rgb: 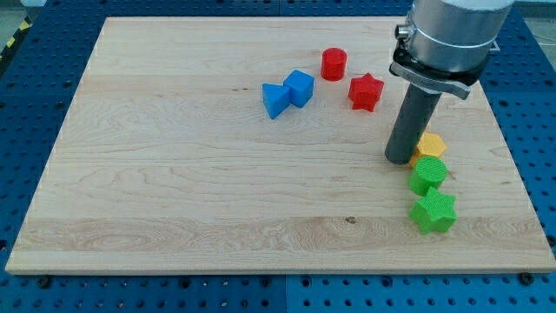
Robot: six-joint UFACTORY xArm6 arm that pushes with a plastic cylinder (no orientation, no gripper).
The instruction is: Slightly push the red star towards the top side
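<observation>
Nearest the view's bottom edge: bare wood of the desk (174, 226), then a green star (433, 212) at the lower right. Just above it, touching or nearly so, a green round block (428, 174). Above that, a yellow block (430, 144), partly hidden by the rod, shape hard to make out, perhaps six-sided. These three stacked in a loose column along the view's right, probably parked out of the working path.

Next, my tip (400, 160), resting on the wood just to the left of the yellow block, close against it, and level with the gap between yellow and green. No claw fitted, so nothing to open or close and nothing held; only a plain dark rod under a grey collar.

Farther up, the red star (366, 91), sitting up and to the left of my tip, near but clearly apart. Tip lying on the star's lower side, slightly to its right, which suits a shove toward the view's top; likely a small shift leftward needed first to get squarely beneath it.

Left of the star, two blue blocks, one cube-like (300, 88) and one triangular, touching. Farthest, a red cylinder (334, 64), just above and left of the star, close to the intended push path.

Count: two green, one yellow, two red, two blue; seven in all.
</observation>
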